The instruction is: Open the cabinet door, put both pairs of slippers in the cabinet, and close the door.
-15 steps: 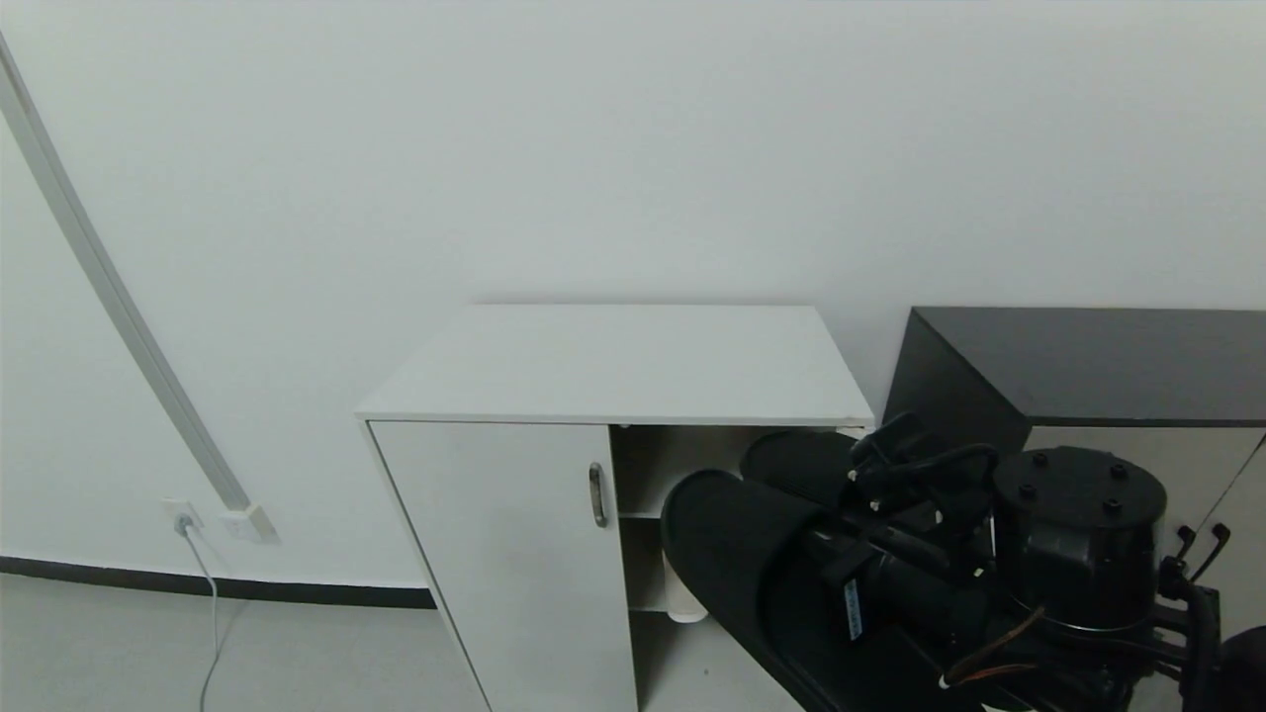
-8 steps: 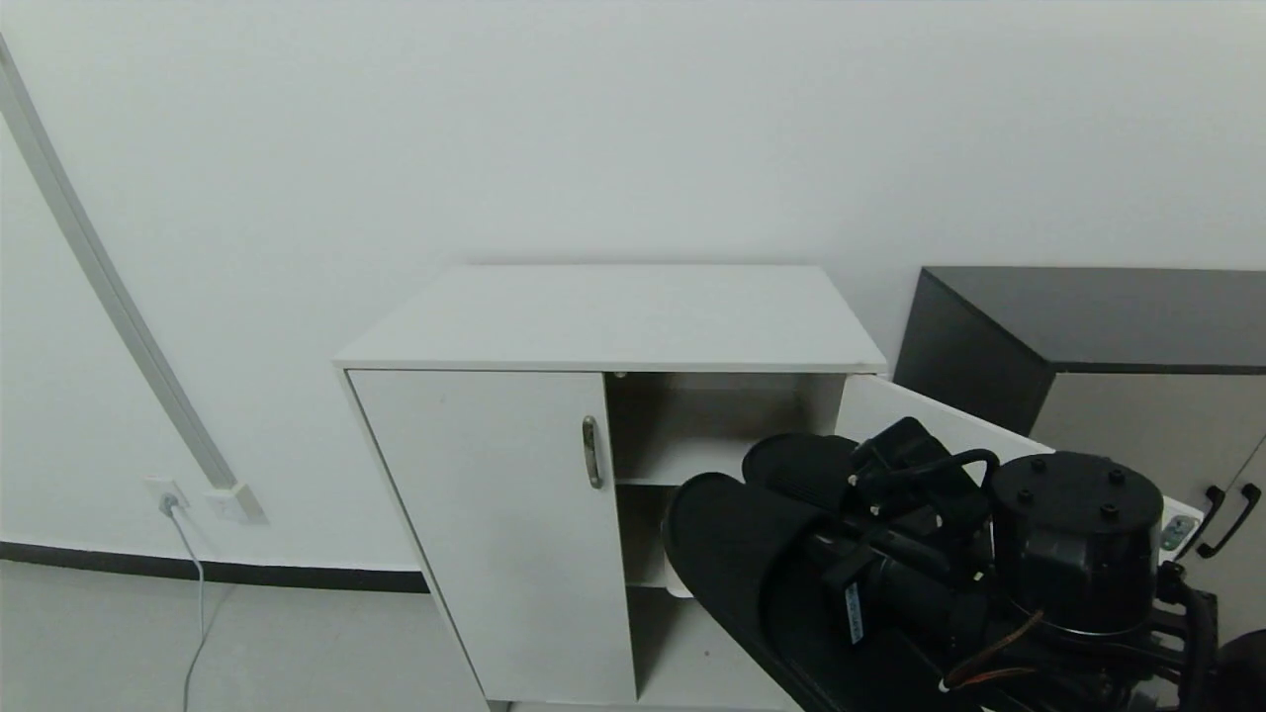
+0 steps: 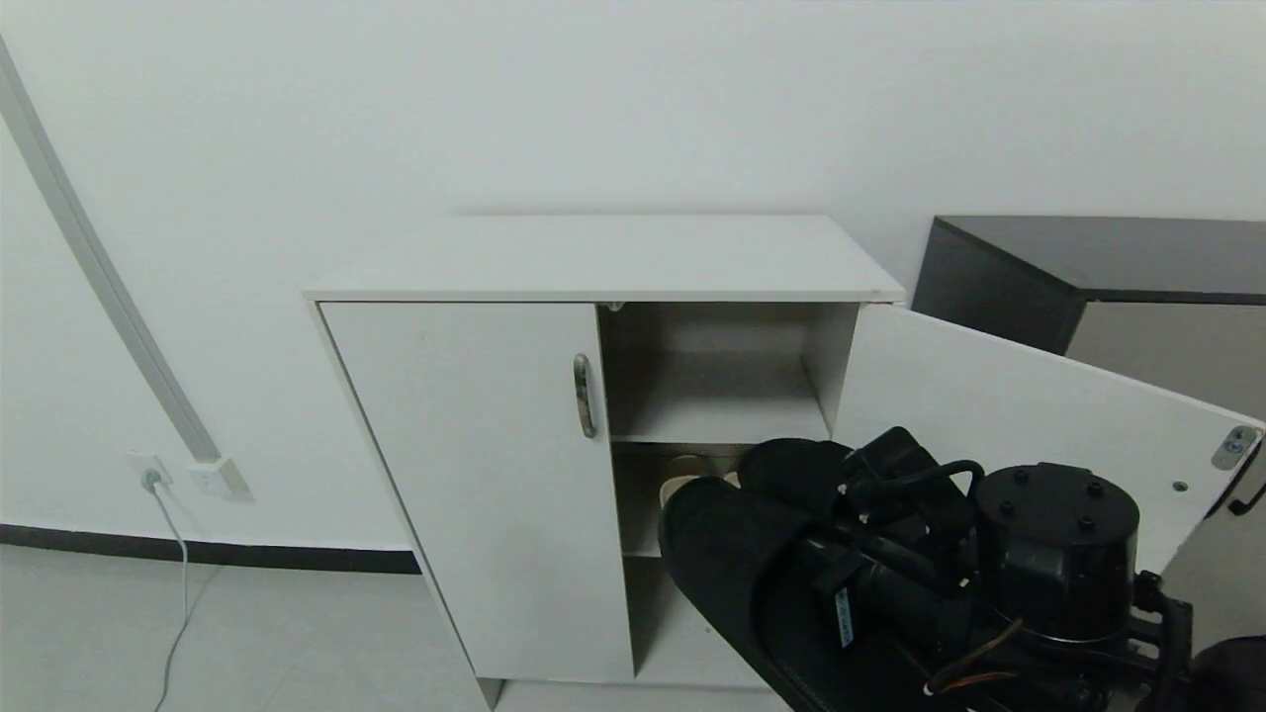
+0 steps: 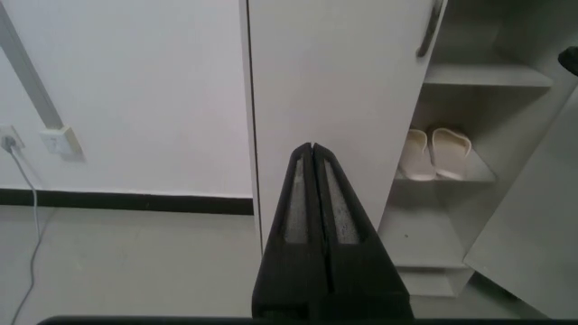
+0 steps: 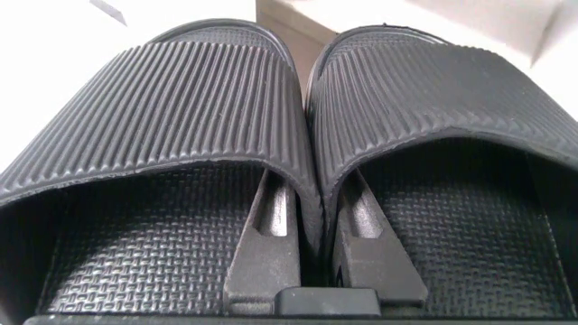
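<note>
From the head we see the white two-door cabinet (image 3: 603, 259) with its right door (image 3: 1009, 396) swung wide and its left door (image 3: 465, 475) closed. The pair of black ribbed rubber slippers (image 3: 732, 554) hangs in front of the open right half, toes toward the shelves.

The right wrist view gives us the grip itself. The right gripper (image 5: 316, 217) has one finger (image 5: 271, 235) inside each slipper, and the two touching inner side walls are pinched between them.

The left wrist view shows us the pair of cream slippers (image 4: 433, 153) clearly, side by side on the middle shelf (image 4: 452, 177). In the same view the left gripper (image 4: 312, 181) has its fingers pressed together with nothing between them, out in front of the closed door.
</note>
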{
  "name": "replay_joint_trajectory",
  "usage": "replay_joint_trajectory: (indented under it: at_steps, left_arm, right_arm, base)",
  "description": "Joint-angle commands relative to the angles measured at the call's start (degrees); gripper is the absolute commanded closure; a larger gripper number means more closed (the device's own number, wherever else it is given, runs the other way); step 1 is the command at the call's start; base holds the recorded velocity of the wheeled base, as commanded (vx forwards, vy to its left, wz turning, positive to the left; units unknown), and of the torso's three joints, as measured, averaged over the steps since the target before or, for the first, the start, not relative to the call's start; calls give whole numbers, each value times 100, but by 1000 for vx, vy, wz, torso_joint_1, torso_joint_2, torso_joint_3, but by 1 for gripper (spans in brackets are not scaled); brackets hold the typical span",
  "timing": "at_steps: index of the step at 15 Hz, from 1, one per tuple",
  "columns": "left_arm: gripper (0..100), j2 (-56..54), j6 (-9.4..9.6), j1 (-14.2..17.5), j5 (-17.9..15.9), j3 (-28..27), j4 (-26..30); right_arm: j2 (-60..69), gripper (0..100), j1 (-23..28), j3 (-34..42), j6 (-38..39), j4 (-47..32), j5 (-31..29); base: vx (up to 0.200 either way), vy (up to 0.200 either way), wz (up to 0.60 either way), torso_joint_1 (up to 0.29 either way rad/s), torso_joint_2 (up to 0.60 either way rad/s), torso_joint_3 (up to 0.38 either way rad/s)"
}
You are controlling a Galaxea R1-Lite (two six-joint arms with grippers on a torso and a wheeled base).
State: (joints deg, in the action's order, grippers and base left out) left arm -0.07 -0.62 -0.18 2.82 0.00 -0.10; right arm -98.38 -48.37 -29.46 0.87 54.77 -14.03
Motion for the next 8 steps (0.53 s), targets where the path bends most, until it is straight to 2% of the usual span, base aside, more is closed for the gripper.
replay_joint_trajectory:
  at_steps: [1,8]
  left_arm:
    - [100,7,-17,1,0,0,1]
    - [100,7,-17,1,0,0,1]
  right_arm:
    - [-234,100,-14,20,-16,157,-3]
    - [-305,100,-14,-42,-16,271,41]
  base:
    - [0,0,0,-134,471,339]
    - [0,0,0,-77,448,366]
